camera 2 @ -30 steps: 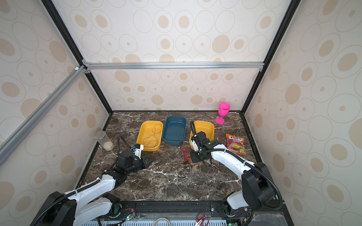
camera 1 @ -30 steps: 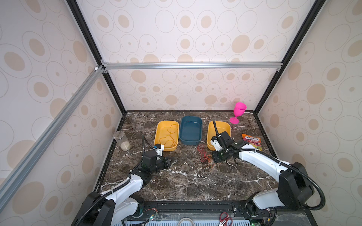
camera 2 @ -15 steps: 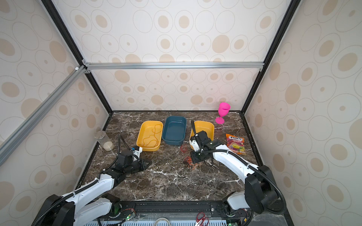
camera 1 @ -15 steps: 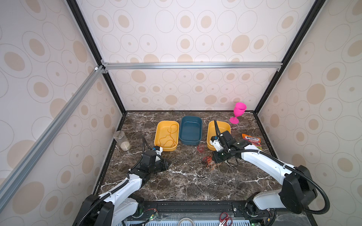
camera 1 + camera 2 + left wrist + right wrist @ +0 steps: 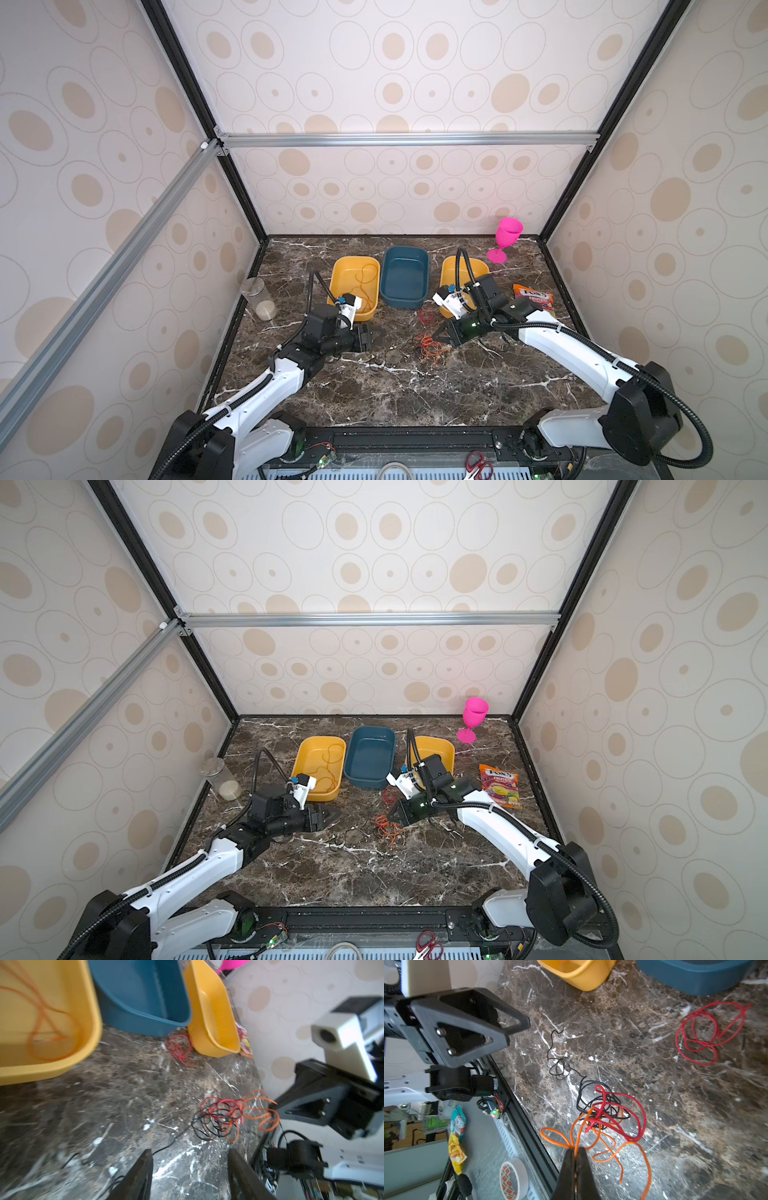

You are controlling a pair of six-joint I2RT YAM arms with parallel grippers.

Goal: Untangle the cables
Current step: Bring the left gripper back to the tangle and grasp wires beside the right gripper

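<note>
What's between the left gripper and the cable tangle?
Only a loose black wire on bare tabletop, running from the tangle toward the left gripper; left wrist view.

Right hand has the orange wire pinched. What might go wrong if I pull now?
The orange cable loops through the red and black knot; with the left hand holding nothing, pulling with the right hand may drag or tighten everything.
The black cable tail is thin against the dark table, so a left grab may miss.
</note>
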